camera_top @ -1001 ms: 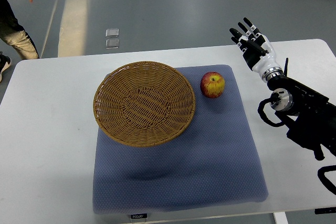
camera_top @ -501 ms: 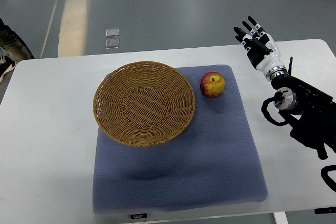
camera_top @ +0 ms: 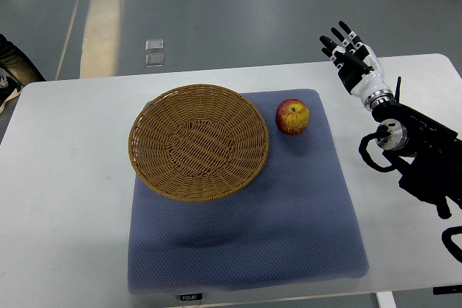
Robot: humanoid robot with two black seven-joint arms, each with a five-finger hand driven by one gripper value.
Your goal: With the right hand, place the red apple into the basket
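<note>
The right robot hand point(camera_top: 349, 54) hovers over the desk's point(camera_top: 65, 178) far edge, fingers spread wide (holding nothing), well apart from the red apple point(camera_top: 292, 117) beside the basket point(camera_top: 198, 141).

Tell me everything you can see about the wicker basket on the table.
The wicker basket is round, shallow and bowl-shaped, woven from tan-brown cane with a thicker braided rim. It sits upright and empty on the left part of the blue mat, its left edge overhanging onto the white table. The red apple lies just right of its rim, apparently not touching.
</note>
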